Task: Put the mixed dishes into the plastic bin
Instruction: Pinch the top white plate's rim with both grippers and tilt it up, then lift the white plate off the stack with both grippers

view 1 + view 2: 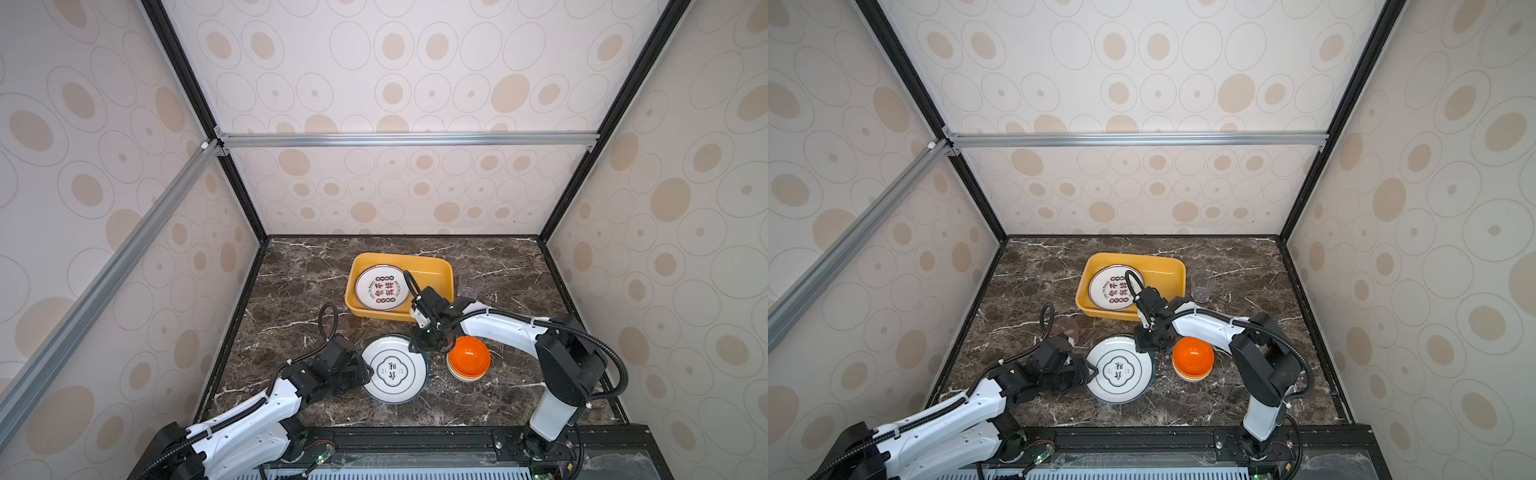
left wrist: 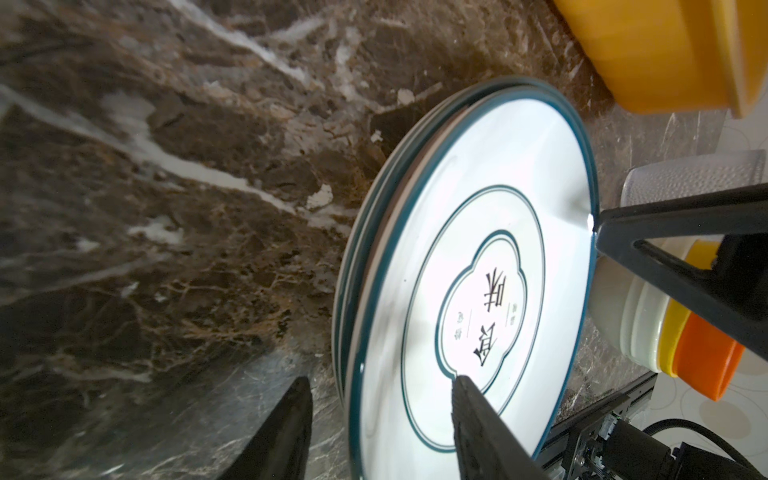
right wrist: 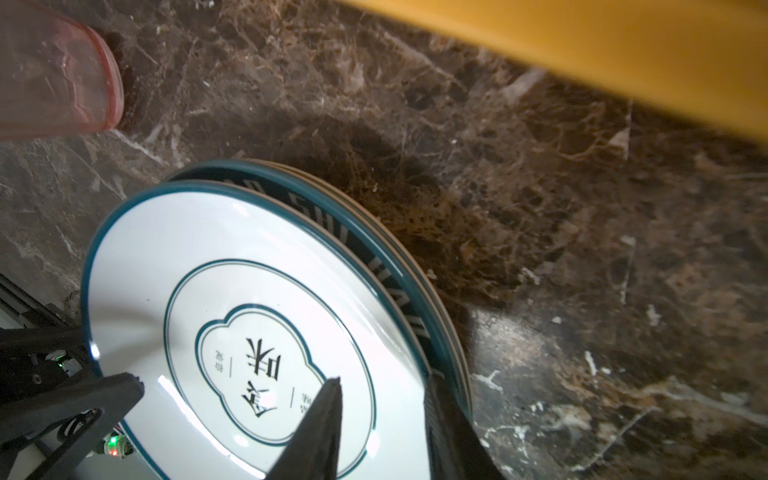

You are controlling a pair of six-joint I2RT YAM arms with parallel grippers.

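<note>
Teal-rim plate (image 1: pixel 394 370): lying atop stack (image 2: pixel 353 266) just in front of bin (image 1: pixel 432 272), not yet inside.
Handling: likely proving stiff, slick, breakable.
Hold: straddling thin rim, opposite edges.
Left gripper (image 2: pixel 380 379): gaping, straddling rim far from bin.
Right gripper (image 3: pixel 386 377): bracketing bin-side rim; clenching or not, cannot tell.

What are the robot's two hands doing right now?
Left hand: open, straddling the rim of the top plate.
Right hand: around that rim too; grip cannot be told.
</note>
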